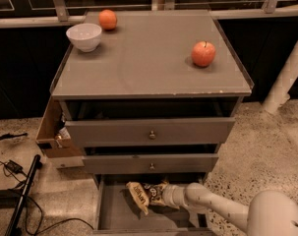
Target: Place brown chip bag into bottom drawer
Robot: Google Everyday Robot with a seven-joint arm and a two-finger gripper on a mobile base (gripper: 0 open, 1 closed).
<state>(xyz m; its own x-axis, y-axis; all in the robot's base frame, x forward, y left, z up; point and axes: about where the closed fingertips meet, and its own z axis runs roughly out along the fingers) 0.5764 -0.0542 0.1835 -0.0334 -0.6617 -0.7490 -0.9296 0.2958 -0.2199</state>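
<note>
The brown chip bag [142,194], dark brown with tan ends and white lettering, is inside the pulled-out bottom drawer [114,215], near its back. My gripper [161,194] reaches into the drawer from the right on a white arm [212,206] and sits against the bag's right end. The bag hides the fingertips. I cannot tell whether the bag rests on the drawer floor or hangs just above it.
Two knobbed drawers [151,132] sit above the open one. On the cabinet top are a red apple [203,53], an orange [107,19] and a white bowl [84,36]. A cardboard box [52,134] stands on the floor at the cabinet's left side. Cables and a black pole [20,195] lie on the floor at left.
</note>
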